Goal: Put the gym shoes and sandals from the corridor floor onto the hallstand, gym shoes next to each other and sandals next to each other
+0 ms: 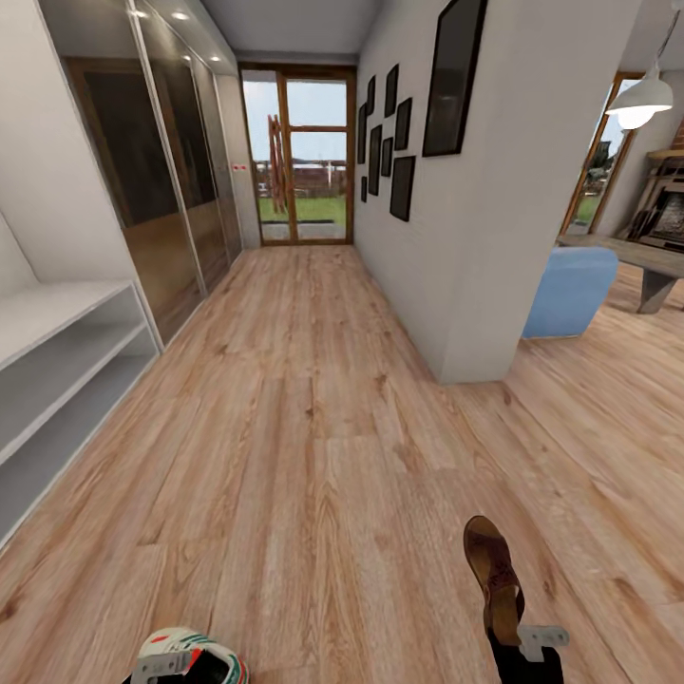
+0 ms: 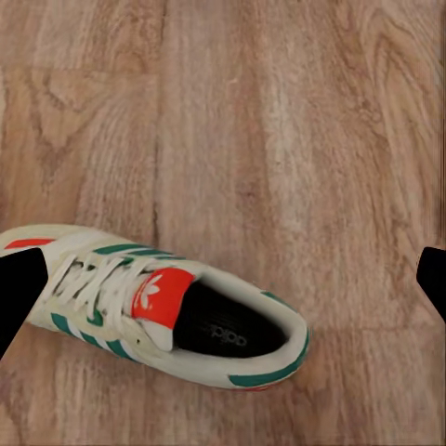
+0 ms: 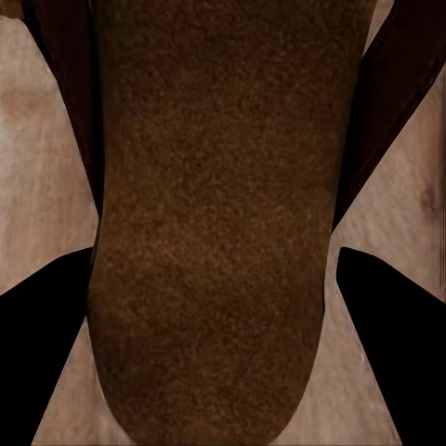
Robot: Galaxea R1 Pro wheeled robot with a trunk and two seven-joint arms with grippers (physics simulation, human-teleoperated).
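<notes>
We see the corridor floor [image 1: 313, 427] running far to a glass door [image 1: 296, 157]; hallstand [image 1: 57, 380] along the left wall; right gripper [image 1: 521, 635] near right, clenched on a brown sandal [image 1: 492, 570] held off the floor; left gripper [image 2: 223, 279] spread wide, fingers either side of a gym shoe [image 2: 158, 311] at near left.

The gym shoe [image 2: 167, 311] bears "adidas" on its insole and a trefoil on its tongue.
</notes>
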